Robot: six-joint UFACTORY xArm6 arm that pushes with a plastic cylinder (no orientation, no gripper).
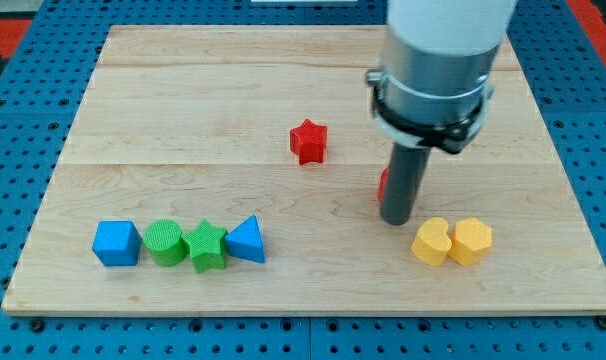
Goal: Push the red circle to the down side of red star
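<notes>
The red star lies near the middle of the wooden board. The red circle is to the star's right and a little lower; only a thin red sliver of it shows at the rod's left edge, the rest hidden behind the rod. My tip rests on the board right at the red circle, on its near side, touching or almost touching it.
A yellow heart and a yellow hexagon sit just below and right of my tip. Along the lower left stand a blue cube, a green cylinder, a green star and a blue triangle.
</notes>
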